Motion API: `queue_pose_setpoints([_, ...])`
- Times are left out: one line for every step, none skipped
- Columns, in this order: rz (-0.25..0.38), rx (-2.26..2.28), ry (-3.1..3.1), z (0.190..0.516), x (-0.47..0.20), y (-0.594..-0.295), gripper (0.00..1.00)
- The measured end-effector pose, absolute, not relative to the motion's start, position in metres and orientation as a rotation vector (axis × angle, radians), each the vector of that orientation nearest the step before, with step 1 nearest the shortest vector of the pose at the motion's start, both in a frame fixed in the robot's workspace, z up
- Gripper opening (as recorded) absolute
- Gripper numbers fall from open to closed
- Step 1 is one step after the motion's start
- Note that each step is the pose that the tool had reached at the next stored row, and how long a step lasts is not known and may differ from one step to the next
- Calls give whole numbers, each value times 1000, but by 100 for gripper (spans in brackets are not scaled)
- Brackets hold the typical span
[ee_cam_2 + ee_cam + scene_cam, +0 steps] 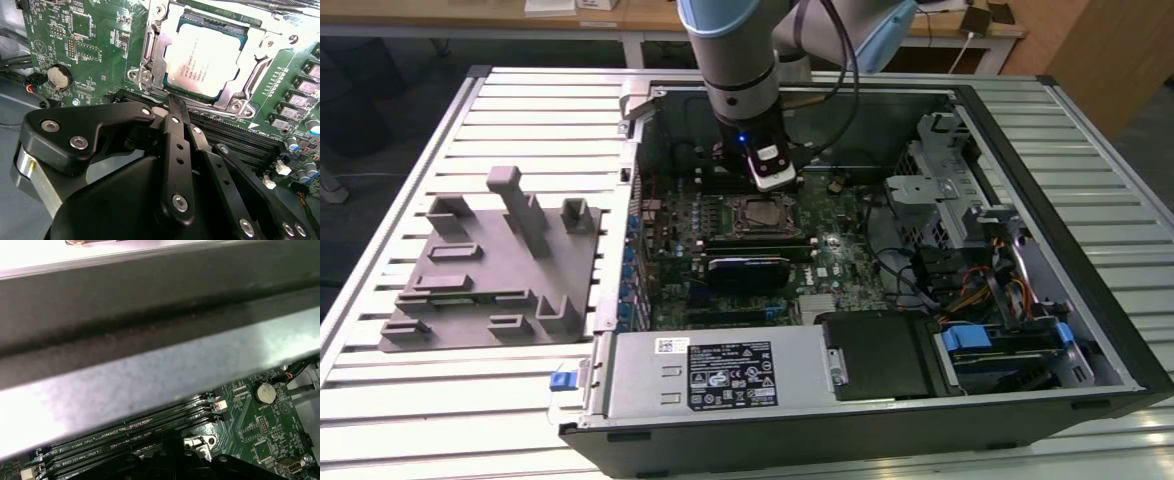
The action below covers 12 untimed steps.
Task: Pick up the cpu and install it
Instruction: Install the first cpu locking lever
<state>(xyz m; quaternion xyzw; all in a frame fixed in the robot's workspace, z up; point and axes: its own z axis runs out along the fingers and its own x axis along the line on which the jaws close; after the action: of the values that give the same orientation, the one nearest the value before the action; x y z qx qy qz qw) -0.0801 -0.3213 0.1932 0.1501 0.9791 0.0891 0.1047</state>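
Observation:
The cpu [210,60] lies flat in its socket on the green motherboard [100,30], its silver top showing inside the metal socket frame [150,55]. In the exterior view the cpu [757,215] sits mid-board inside the open computer case. My gripper [172,102] hangs just beside the socket's edge, its black fingers [175,145] pressed together with nothing between them. In the exterior view the gripper [774,182] is just above and behind the socket. In the first wrist view the fingers [170,460] show dark in front of the memory slots [130,432].
The case's metal wall [150,365] stands close behind the gripper. A coin battery [59,76] and memory slots [240,135] flank the socket. A grey fixture with posts [494,270] lies on the slatted table at the exterior view's left. The power supply [720,375] and drive cage [961,210] crowd the case.

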Motion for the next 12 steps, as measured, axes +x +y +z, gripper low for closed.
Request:
queue_pose_setpoints([263, 442, 2886, 193, -80, -321, 11])
queue_pose_setpoints([263, 442, 2886, 193, -80, -321, 11])
queue_pose_setpoints([263, 442, 2886, 194, -80, -321, 11])
queue_pose_setpoints([265, 443, 2886, 195, -80, -321, 11])
queue_pose_setpoints([265, 443, 2886, 197, -80, -321, 11])
queue_pose_setpoints([266, 443, 2886, 198, -80, -321, 11])
queue_pose_setpoints([266, 443, 2886, 198, -80, -321, 11])
queue_pose_setpoints([266, 443, 2886, 199, -80, -321, 11])
queue_pose_setpoints([266, 444, 2886, 199, -79, -321, 11])
queue_pose_setpoints([266, 447, 2885, 199, -79, -321, 11])
queue_pose_setpoints([265, 452, 2884, 199, -79, -321, 11])
queue_pose_setpoints([264, 457, 2883, 199, -79, -321, 11])
